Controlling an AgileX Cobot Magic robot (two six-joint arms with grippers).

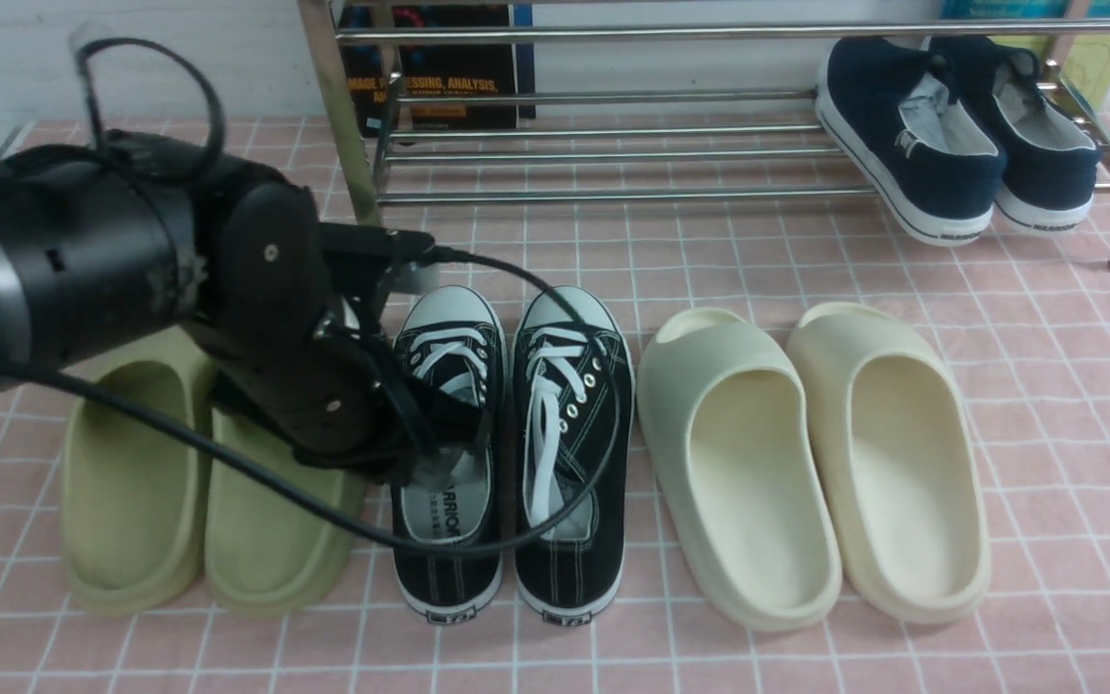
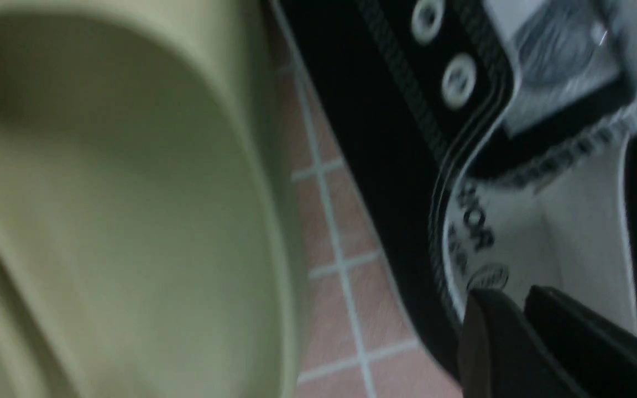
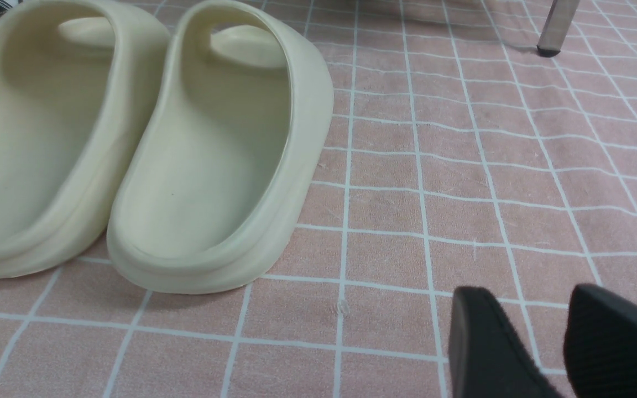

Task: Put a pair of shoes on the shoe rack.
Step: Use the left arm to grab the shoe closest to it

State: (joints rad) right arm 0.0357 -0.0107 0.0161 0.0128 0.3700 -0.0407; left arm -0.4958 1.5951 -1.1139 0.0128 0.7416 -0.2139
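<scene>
The pair of shoes stands side by side on the pink tiled floor: the left sneaker [image 1: 446, 569] and the right sneaker [image 1: 574, 549], toes toward the shoe rack [image 1: 613, 193] at the back. My left gripper [image 1: 430, 453] reaches down into the left sneaker's opening. In the left wrist view its black fingers [image 2: 484, 331] hover over the white insole of that sneaker [image 2: 385, 110], a narrow gap between them and nothing in it. My right gripper [image 3: 528, 293] hangs open over bare floor, right of the cream slides, holding nothing.
Green slides [image 1: 131, 492] lie just left of the sneakers, close to my left arm. Cream slides [image 1: 738, 463] lie to their right. Navy slip-on shoes [image 1: 911, 154] sit on the rack's right end. A rack leg [image 3: 553, 27] stands beyond my right gripper.
</scene>
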